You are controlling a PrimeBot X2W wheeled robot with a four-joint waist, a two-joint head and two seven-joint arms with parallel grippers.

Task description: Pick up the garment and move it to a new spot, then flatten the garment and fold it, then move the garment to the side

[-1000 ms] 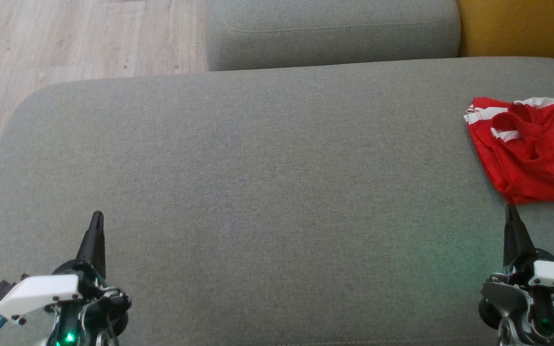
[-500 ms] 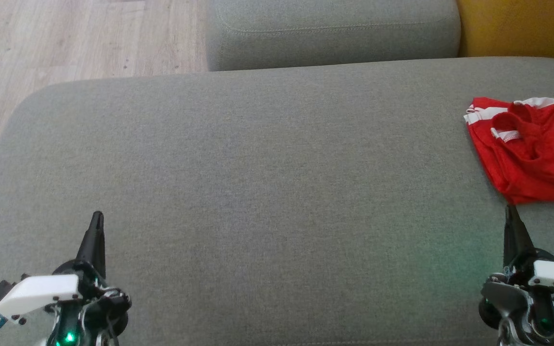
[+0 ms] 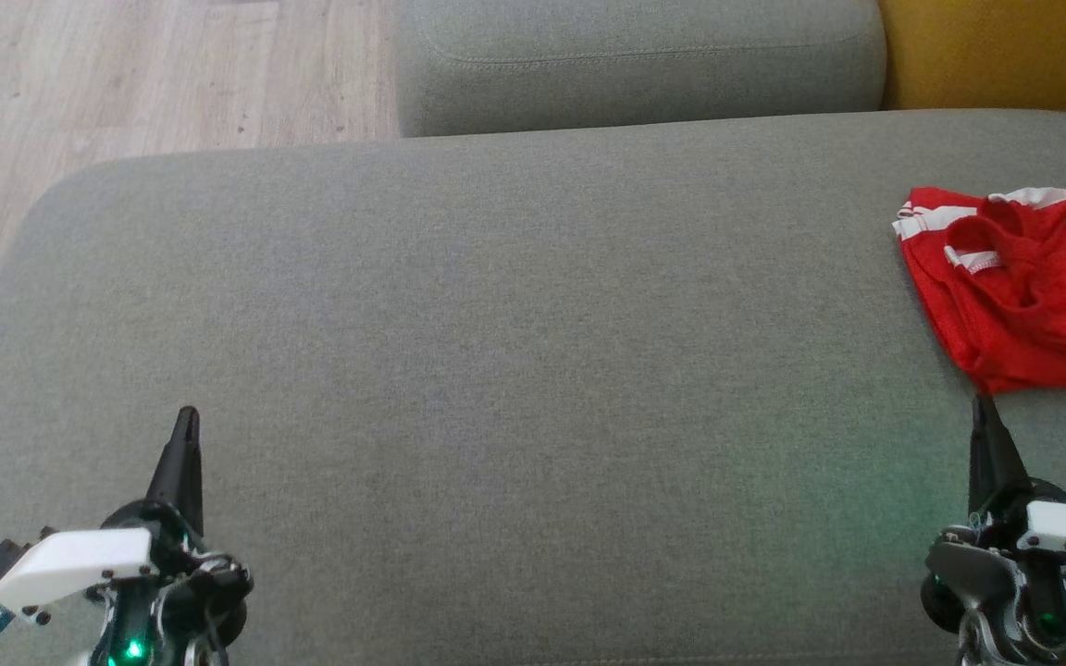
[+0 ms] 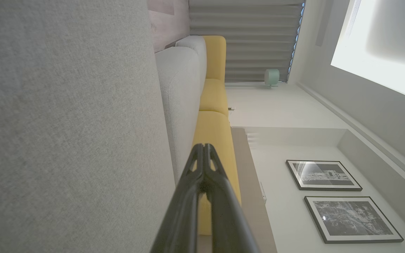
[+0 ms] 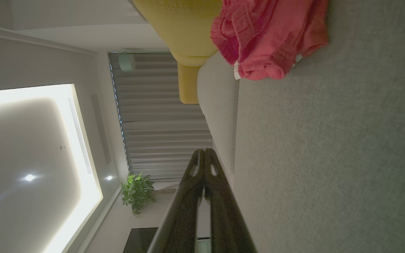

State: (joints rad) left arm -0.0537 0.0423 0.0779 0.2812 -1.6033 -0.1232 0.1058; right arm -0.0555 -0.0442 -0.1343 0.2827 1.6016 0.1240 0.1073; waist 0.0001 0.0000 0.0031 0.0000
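Garment, red with white trim, lies bunched at the far right of the grey sofa seat, just beyond the right pincer. Each pincer is pressed together and holds nothing; the left pincer hovers well apart from it. This fits either a heap awaiting pickup or a loose fold already set aside. If a grasp is due, the right pincer is nearest and must spread.
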